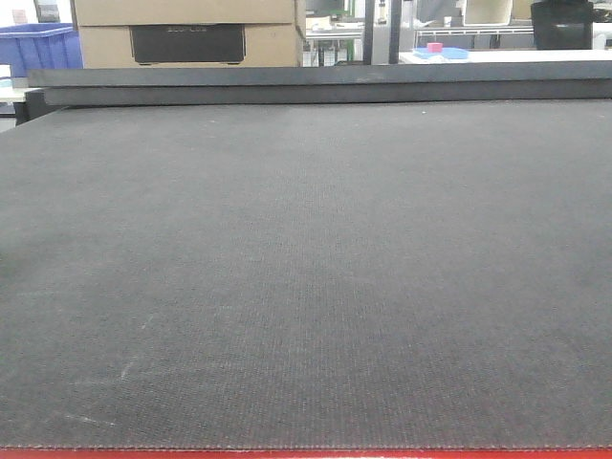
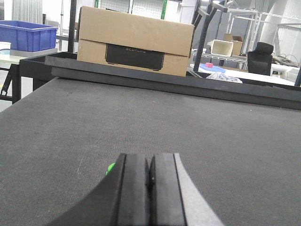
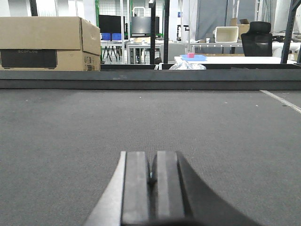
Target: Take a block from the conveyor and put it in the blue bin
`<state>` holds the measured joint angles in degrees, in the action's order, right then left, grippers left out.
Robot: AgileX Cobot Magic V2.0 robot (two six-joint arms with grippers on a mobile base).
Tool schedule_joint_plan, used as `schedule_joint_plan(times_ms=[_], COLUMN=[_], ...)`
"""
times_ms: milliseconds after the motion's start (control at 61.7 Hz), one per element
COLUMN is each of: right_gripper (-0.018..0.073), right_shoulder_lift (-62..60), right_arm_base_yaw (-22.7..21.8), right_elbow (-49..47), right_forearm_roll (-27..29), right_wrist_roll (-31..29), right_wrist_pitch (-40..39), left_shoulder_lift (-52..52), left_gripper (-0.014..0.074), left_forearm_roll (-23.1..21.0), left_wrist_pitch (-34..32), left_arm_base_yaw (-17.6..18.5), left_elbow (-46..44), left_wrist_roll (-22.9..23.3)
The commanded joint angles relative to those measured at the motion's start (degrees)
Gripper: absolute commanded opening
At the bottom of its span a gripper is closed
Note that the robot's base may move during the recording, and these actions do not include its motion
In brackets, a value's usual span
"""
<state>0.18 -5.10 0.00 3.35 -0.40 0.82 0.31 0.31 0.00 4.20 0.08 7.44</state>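
Observation:
The conveyor (image 1: 306,268) is a wide dark grey woven belt that fills the front view, with its red frame (image 1: 306,453) along the bottom edge. No block shows on it in the front view. My left gripper (image 2: 149,162) is shut with nothing between its pads, low over the belt (image 2: 197,117). A small green patch (image 2: 110,167) peeks out beside its left finger; I cannot tell what it is. My right gripper (image 3: 152,162) is shut and empty over the belt (image 3: 150,117). The blue bin (image 1: 38,48) stands behind the belt at the far left, and also shows in the left wrist view (image 2: 28,35).
A black rail (image 1: 325,84) runs along the belt's far edge. A cardboard box (image 1: 186,33) stands behind it and shows in both wrist views (image 2: 134,42) (image 3: 44,42). A pink object (image 1: 435,47) lies on a white table far right. A black office chair (image 3: 256,33) stands at the back.

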Motion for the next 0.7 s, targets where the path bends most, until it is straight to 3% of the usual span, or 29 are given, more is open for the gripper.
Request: schedule_joint_plan(times_ms=[0, 681], right_gripper=[-0.0162, -0.0162], right_shoulder_lift=[-0.2, -0.2], right_arm_base_yaw=[-0.4, -0.4], right_elbow=[0.0, 0.0], right_forearm_roll=[-0.1, -0.1], right_wrist_roll=[-0.2, -0.2], right_wrist_pitch=[-1.3, -3.0], left_shoulder_lift=[-0.3, -0.3], left_gripper=[-0.0111, -0.0111], left_forearm_roll=[0.1, 0.3], left_wrist_pitch=[-1.0, -2.1], left_arm_base_yaw=[0.2, 0.2], left_elbow=[-0.1, -0.1], left_wrist_roll=[0.3, 0.3])
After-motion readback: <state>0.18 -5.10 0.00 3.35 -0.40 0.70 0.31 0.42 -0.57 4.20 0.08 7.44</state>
